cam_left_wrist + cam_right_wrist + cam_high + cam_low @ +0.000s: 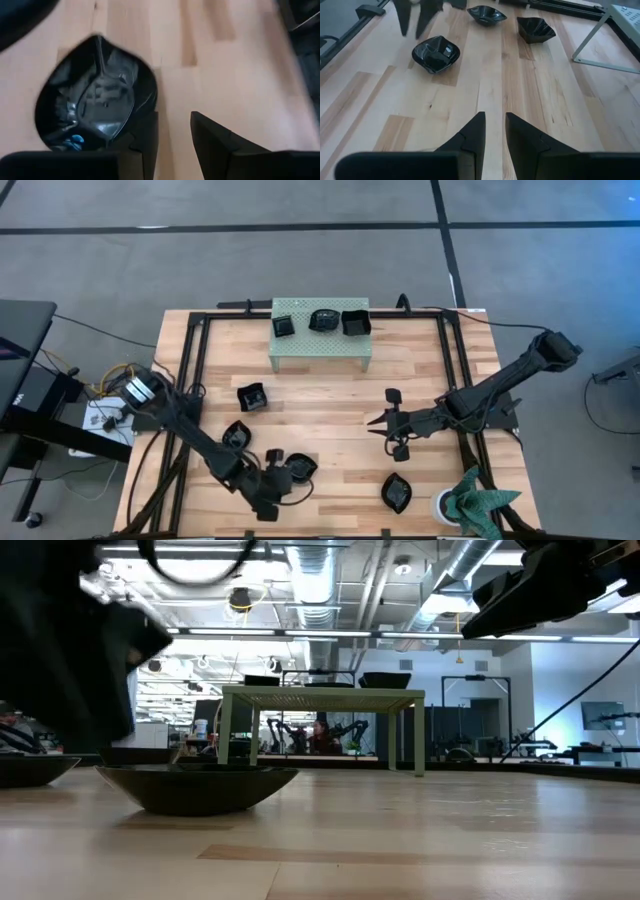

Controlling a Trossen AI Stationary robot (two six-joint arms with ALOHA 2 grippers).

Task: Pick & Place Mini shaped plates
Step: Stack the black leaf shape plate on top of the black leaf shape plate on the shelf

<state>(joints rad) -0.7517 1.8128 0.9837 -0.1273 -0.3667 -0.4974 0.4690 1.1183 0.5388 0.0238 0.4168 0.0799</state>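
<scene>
The mini shaped plates are small glossy black dishes. Three stand on the pale green stand at the far side. Others lie on the wooden table: one, one, one near the front edge, and a wavy one beside my left gripper. My left gripper hangs open near the table's front edge, with bare wood between its fingers and the wavy plate just outside one finger. My right gripper waits open at mid-table on the right, with nothing between its fingers.
A black frame rail runs around the tabletop. A white cup with a green thing in it stands at the front right corner. Bare wood lies between the two grippers. The low view shows a plate close up.
</scene>
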